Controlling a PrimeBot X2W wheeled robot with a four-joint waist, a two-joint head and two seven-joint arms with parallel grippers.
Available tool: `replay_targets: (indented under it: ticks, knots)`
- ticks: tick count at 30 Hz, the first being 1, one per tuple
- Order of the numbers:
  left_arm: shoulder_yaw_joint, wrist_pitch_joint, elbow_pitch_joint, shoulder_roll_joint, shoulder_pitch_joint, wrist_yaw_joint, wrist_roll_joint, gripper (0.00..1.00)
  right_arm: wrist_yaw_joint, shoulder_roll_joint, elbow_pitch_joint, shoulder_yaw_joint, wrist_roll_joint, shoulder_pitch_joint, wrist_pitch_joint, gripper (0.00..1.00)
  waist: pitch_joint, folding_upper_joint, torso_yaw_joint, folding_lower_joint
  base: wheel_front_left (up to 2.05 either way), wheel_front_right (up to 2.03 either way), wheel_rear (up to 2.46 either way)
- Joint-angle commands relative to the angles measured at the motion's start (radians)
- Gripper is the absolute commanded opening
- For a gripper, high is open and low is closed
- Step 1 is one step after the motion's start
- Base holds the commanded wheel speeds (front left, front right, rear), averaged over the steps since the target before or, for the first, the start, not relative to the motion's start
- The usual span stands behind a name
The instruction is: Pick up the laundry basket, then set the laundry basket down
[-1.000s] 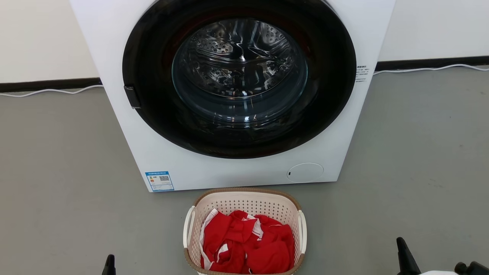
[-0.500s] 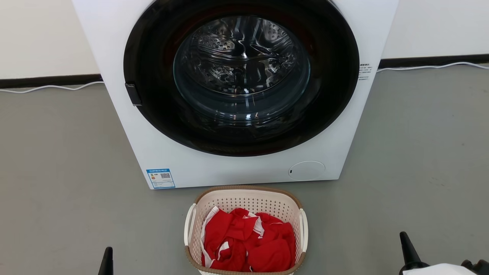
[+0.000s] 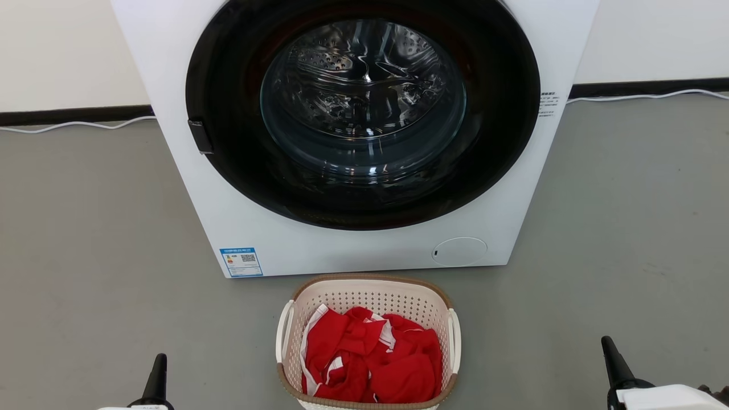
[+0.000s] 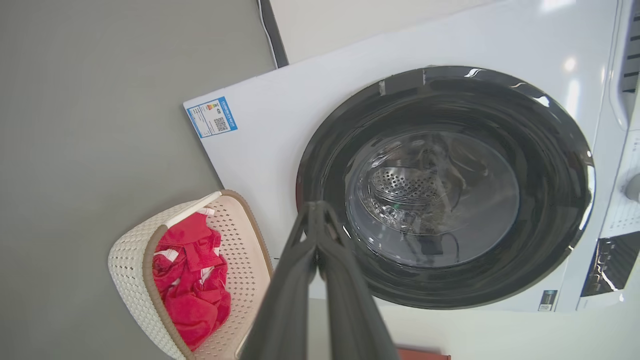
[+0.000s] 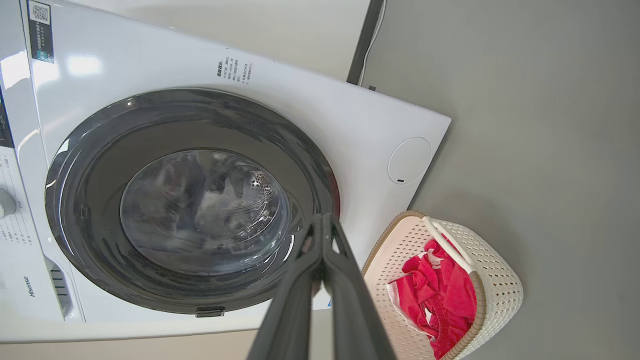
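On the head view I have the basket [image 3: 370, 299] standing on the grey floor [image 3: 85, 228], just in front of the washer [image 3: 353, 253] and below its closed round door [image 3: 364, 102]. I cannot tell whether the two touch. Red clothes [image 3: 370, 364] lie heaped inside the basket. My left gripper [image 3: 160, 361] pokes up at the bottom left and my right gripper [image 3: 607, 344] at the bottom right. Both are well apart from the basket, one to each side. A white cable [image 3: 74, 124] runs along the floor's far edge by the wall.

On the left wrist view, the fingers are pressed together with nothing between them and point at the door. The basket sits at the lower left.

On the right wrist view, the fingers are likewise closed and empty, and the basket is at the lower right.
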Motion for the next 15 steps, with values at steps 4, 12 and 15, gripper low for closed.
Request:
replay_targets:
  ticks: [4,12,15]
  knots:
    - [0.041,0.017,-0.026,0.009,-0.065,-0.015,-0.048,0.00,0.001,-0.018,-0.037,0.003,0.063,-0.058,0.019,0.00,0.003,0.0000,0.002,-0.0001,0.00,0.00,0.00]
    - [0.061,0.040,-0.028,0.003,-0.084,-0.023,-0.118,0.00,0.001,-0.018,-0.044,-0.013,0.156,-0.070,0.043,0.00,0.008,0.0000,0.005,-0.0001,0.00,0.00,0.00]
    - [0.068,0.049,-0.028,0.000,-0.091,-0.026,-0.145,0.00,0.001,-0.018,-0.047,-0.019,0.191,-0.074,0.052,0.00,0.010,0.0000,0.006,-0.0001,0.00,0.00,0.00]
